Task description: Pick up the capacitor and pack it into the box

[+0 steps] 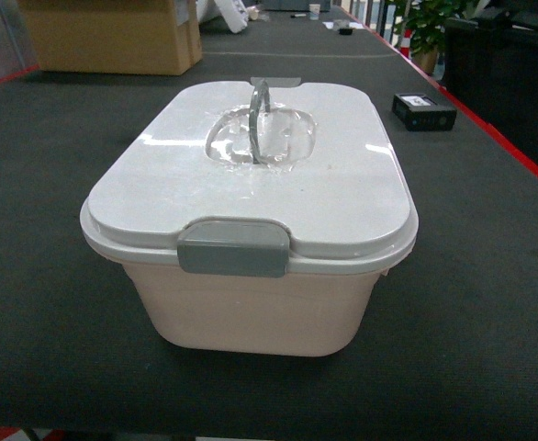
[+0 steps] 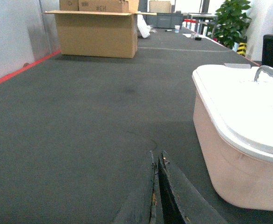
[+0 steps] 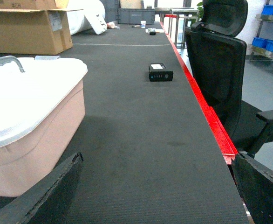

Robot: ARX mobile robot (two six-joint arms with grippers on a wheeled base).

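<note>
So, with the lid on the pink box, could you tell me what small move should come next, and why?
Probably bring the open right claw to the grey latch clip and release it: the white lid sits closed on the box, so nothing can go in. The left claw is shut.

The left gripper (image 2: 156, 161) hung with its fingers pressed together over the dark table (image 2: 80, 121), the lidded pink box (image 2: 234, 154) just beside, a cardboard carton (image 2: 97, 32) beyond.
</note>
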